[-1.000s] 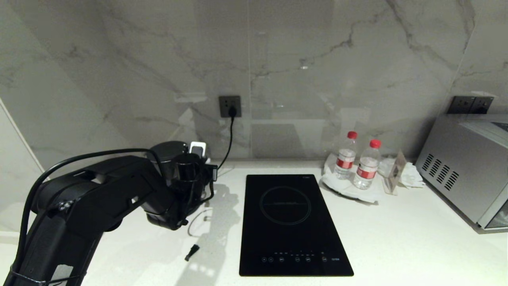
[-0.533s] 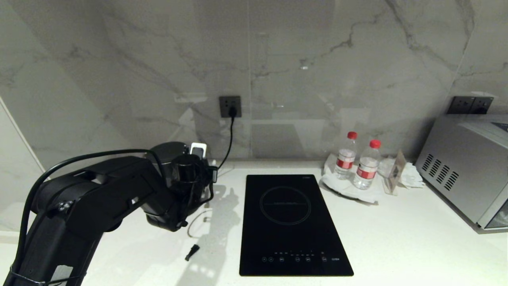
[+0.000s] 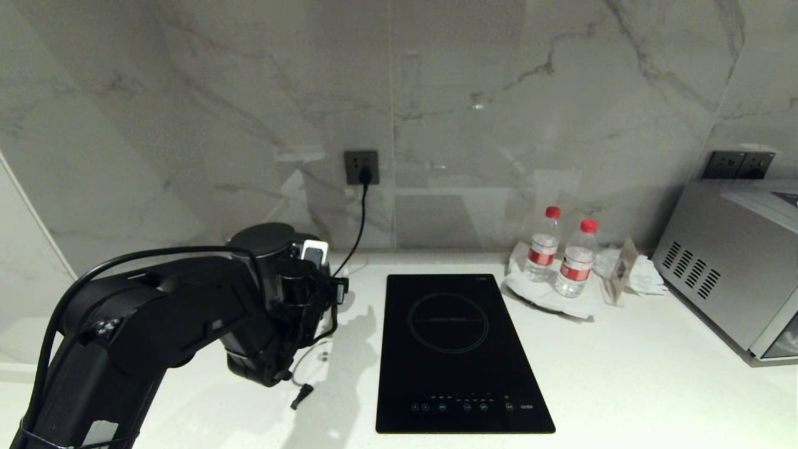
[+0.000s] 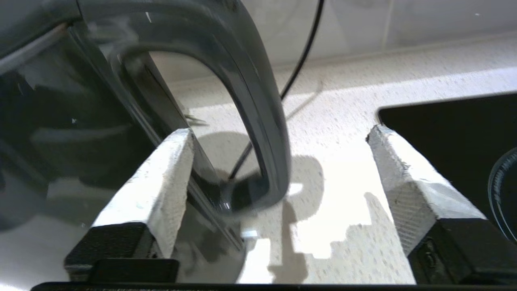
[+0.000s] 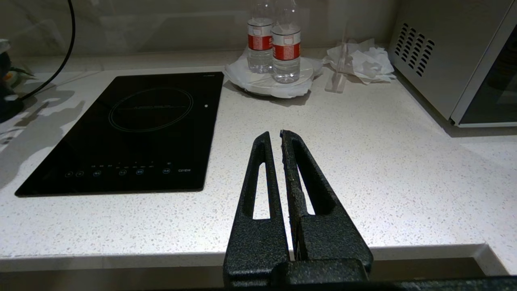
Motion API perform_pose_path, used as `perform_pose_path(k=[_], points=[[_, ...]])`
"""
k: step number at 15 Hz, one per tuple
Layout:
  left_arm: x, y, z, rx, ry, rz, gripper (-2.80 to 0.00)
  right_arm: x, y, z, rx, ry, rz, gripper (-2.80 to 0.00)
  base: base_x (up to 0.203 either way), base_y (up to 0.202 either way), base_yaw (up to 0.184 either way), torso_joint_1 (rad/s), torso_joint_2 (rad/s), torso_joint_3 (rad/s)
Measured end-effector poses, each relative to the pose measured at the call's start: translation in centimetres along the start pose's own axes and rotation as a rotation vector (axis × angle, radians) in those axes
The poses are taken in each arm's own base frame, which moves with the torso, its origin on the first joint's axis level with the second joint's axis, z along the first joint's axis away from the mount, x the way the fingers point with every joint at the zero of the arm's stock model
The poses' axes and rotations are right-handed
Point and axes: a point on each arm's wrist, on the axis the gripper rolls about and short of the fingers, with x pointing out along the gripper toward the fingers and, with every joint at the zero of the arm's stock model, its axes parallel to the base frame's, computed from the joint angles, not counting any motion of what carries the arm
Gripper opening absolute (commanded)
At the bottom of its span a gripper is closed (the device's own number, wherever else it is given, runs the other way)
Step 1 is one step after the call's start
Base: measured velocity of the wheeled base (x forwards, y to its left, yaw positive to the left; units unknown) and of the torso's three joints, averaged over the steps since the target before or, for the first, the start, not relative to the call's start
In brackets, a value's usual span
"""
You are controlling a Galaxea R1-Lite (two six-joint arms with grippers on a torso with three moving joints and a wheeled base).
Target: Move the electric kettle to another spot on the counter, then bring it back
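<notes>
White speckled tabletop (image 3: pixel 623 374), marble wall behind. Left claw (image 4: pixel 278 133) wide, straddling electric kettle (image 3: pixel 265 249) handle, left of frame, one pad touching. Right claw (image 5: pixel 274 139) closed, idle.

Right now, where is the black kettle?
In the head view the electric kettle stands at the back left of the counter, left of the cooktop, behind the left gripper.
</notes>
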Motion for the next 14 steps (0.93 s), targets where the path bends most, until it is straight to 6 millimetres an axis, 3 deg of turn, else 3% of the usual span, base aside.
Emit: perform_pose_path(k=[5, 10, 11, 14], points=[[-2.2, -0.2, -1.0, 0.001, 0.018, -0.025, 0.00, 0.0, 0.0, 0.0, 0.000, 0.000, 0.000, -2.80, 0.000, 0.000, 0.000, 0.000, 0.00, 0.000], [-6.3, 0.8, -0.9, -0.003, 0.024, -0.078, 0.00, 0.0, 0.0, 0.0, 0.000, 0.000, 0.000, -2.80, 0.000, 0.000, 0.000, 0.000, 0.00, 0.000], [-7.3, 1.1, -1.0, -0.007, 0.040, -0.085, -2.80, 0.0, 0.0, 0.0, 0.000, 0.000, 0.000, -2.80, 0.000, 0.000, 0.000, 0.000, 0.00, 0.000], [-10.5, 2.5, -0.6, -0.045, 0.093, -0.107, -2.80, 0.0, 0.0, 0.0, 0.000, 0.000, 0.000, -2.80, 0.000, 0.000, 0.000, 0.000, 0.00, 0.000]])
